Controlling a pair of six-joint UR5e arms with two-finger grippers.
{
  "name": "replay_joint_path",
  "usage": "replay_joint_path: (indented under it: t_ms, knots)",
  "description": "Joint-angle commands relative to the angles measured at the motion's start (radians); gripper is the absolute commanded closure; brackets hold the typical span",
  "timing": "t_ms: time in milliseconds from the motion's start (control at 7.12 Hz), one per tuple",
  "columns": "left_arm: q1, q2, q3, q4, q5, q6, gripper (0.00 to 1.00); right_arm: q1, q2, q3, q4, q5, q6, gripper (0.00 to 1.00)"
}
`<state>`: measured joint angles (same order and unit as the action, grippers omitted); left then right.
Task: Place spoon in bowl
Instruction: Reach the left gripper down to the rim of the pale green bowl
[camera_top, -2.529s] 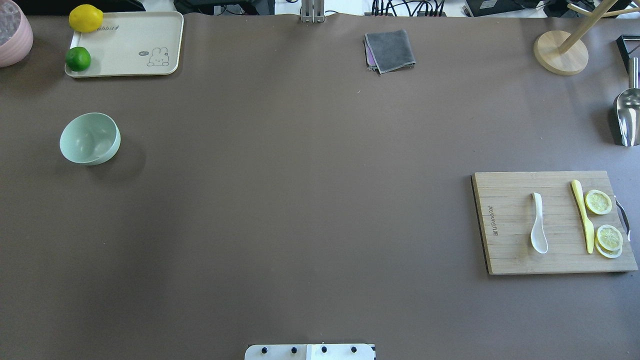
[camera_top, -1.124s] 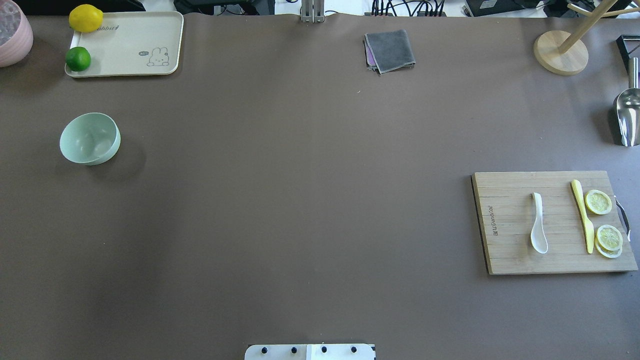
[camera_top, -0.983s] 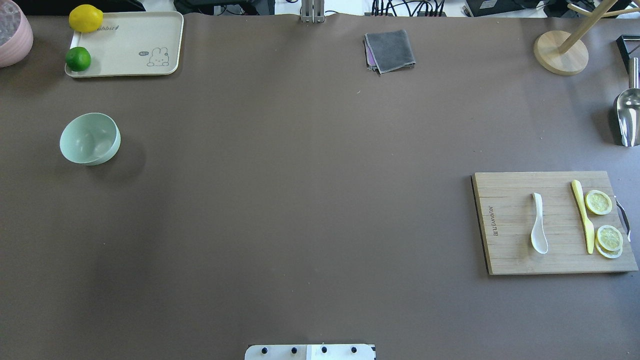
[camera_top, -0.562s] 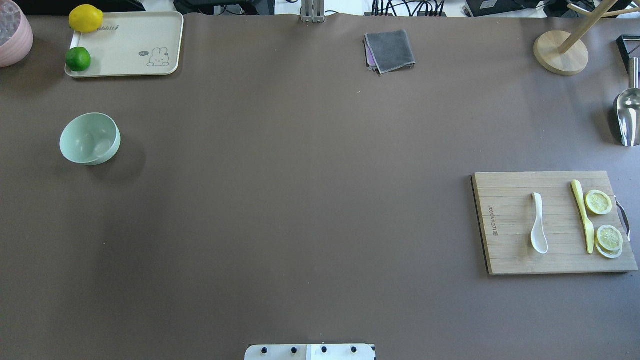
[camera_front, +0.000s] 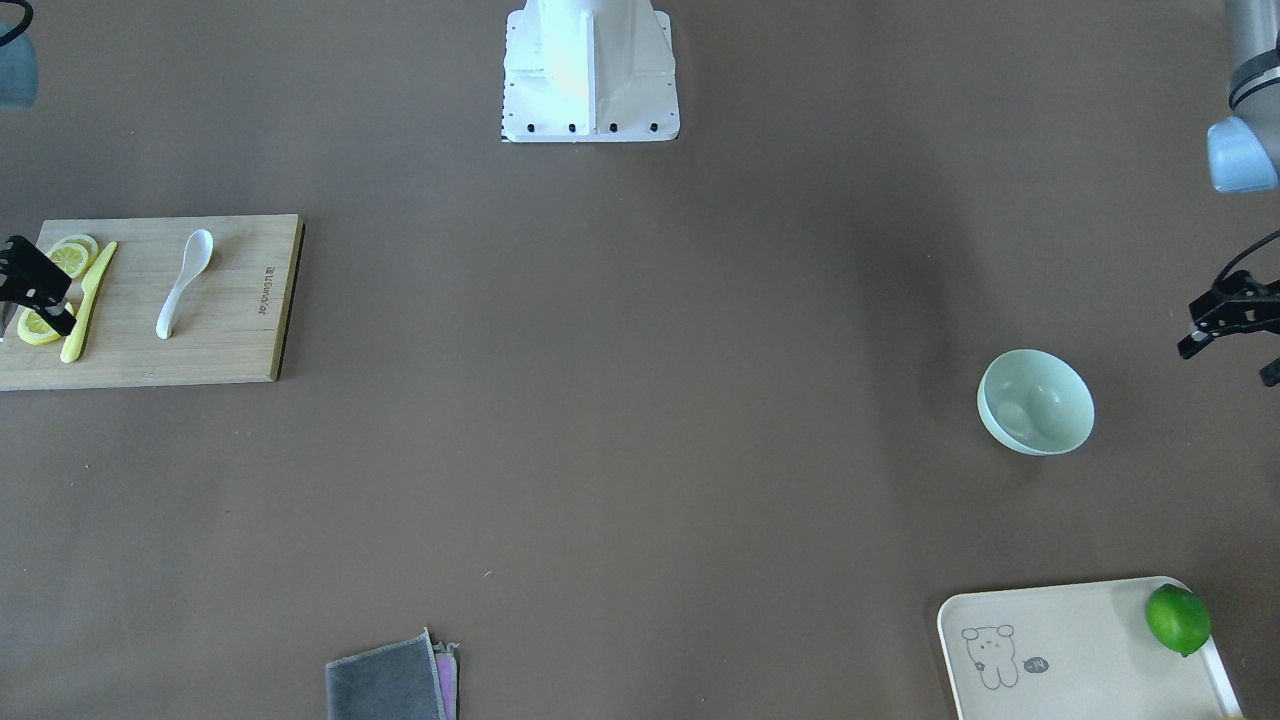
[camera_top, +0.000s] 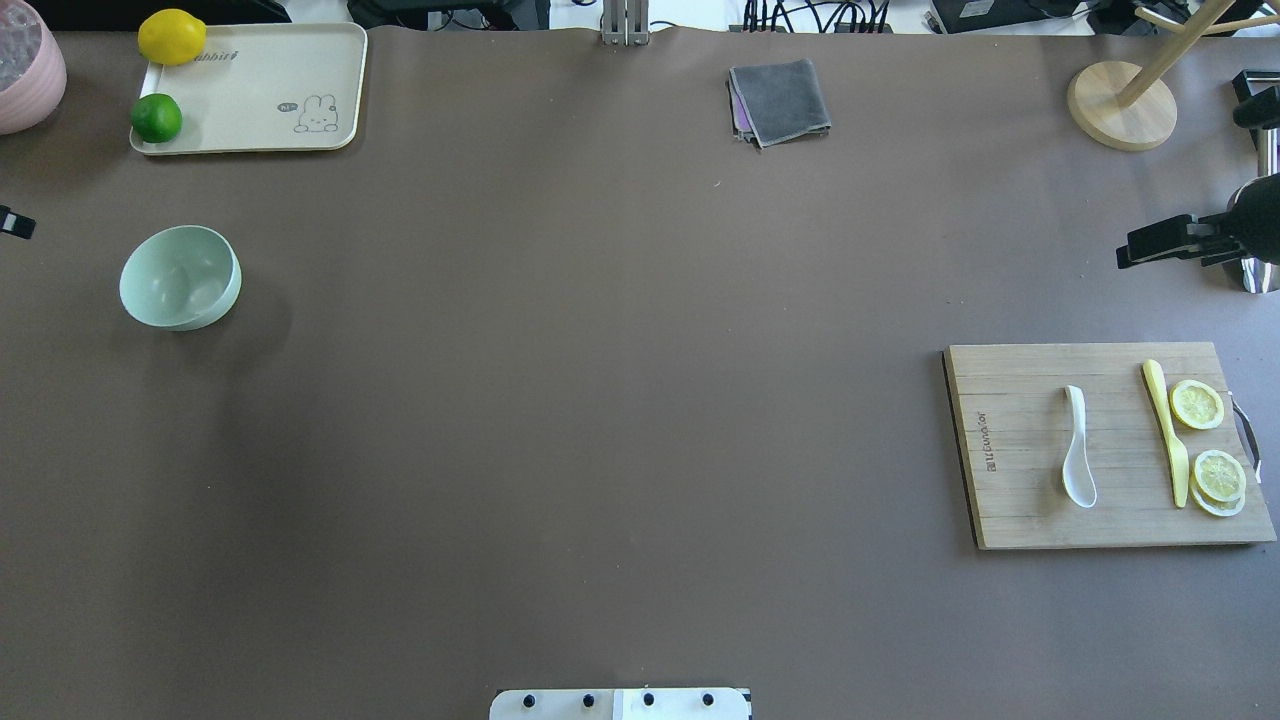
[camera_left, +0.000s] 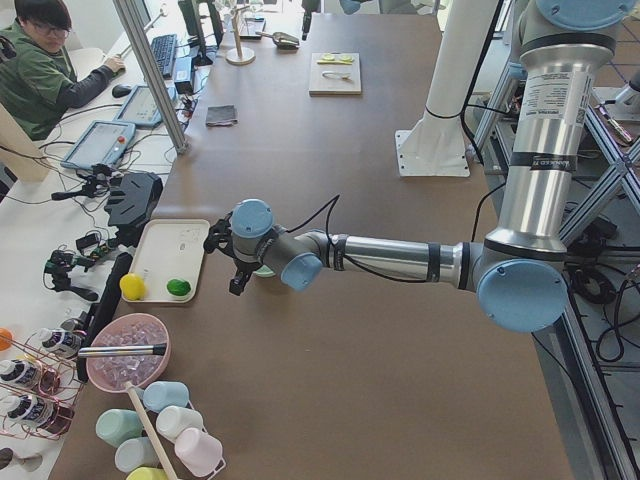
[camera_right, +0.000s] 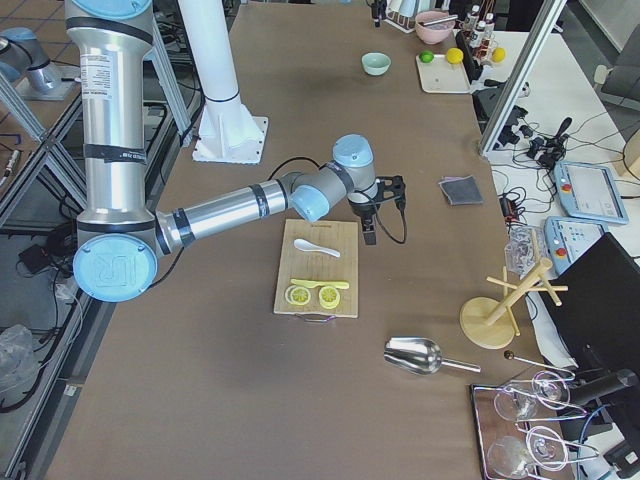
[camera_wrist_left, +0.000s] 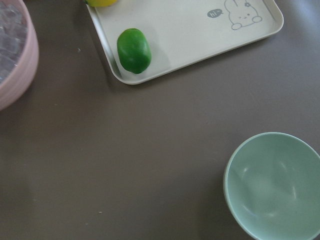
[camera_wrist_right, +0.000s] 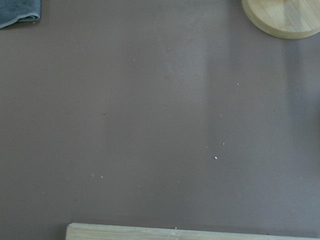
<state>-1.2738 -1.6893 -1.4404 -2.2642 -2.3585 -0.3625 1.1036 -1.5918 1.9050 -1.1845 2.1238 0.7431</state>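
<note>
The white spoon (camera_top: 1077, 447) lies on a wooden cutting board (camera_top: 1010, 500) at the right, scoop toward me; it also shows in the front view (camera_front: 183, 282). The mint-green bowl (camera_top: 180, 277) stands empty at the left, also seen in the left wrist view (camera_wrist_left: 274, 185). My left gripper (camera_front: 1228, 362) hangs open and empty just outside the bowl, apart from it. My right gripper (camera_right: 383, 210) hangs open and empty above the table past the board's far edge (camera_wrist_right: 190, 232), well away from the spoon. One of its fingers (camera_top: 1150, 245) shows in the overhead view.
A yellow knife (camera_top: 1166, 432) and lemon slices (camera_top: 1197, 404) share the board. A tray (camera_top: 270, 90) with a lime (camera_top: 156, 117) and lemon (camera_top: 171, 36), a pink bowl (camera_top: 25, 65), a grey cloth (camera_top: 780, 100), a wooden stand (camera_top: 1120, 105) and a metal scoop (camera_right: 415, 355) line the far side.
Both grippers have come into the overhead view, the left at the left edge near the bowl, the right at the right edge beyond the board. Spoon and bowl have not moved.
</note>
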Motion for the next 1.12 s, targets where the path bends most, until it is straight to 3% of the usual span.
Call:
replay_joint_path:
  t_ms: [0,140,281,421,562,702,983]
  knots:
    - [0.115,-0.067,0.139,-0.188,0.045,-0.206,0.02,-0.048,-0.004,0.020,0.000,-0.044,0.061,0.00]
    - [0.184,-0.069,0.140,-0.210,0.126,-0.223,0.03,-0.048,-0.007,0.025,0.000,-0.044,0.061,0.00]
    - [0.197,-0.067,0.144,-0.216,0.131,-0.222,0.21,-0.048,-0.008,0.029,0.000,-0.044,0.061,0.00]
    - [0.200,-0.063,0.149,-0.228,0.133,-0.219,0.62,-0.048,-0.011,0.032,0.000,-0.044,0.061,0.00]
    - [0.201,-0.058,0.159,-0.236,0.131,-0.216,0.84,-0.048,-0.013,0.037,0.000,-0.044,0.061,0.00]
    - [0.202,-0.056,0.161,-0.238,0.131,-0.214,1.00,-0.048,-0.013,0.037,0.000,-0.044,0.061,0.00]
    - [0.202,-0.078,0.126,-0.229,0.125,-0.231,1.00,-0.047,-0.019,0.045,0.000,-0.044,0.061,0.00]
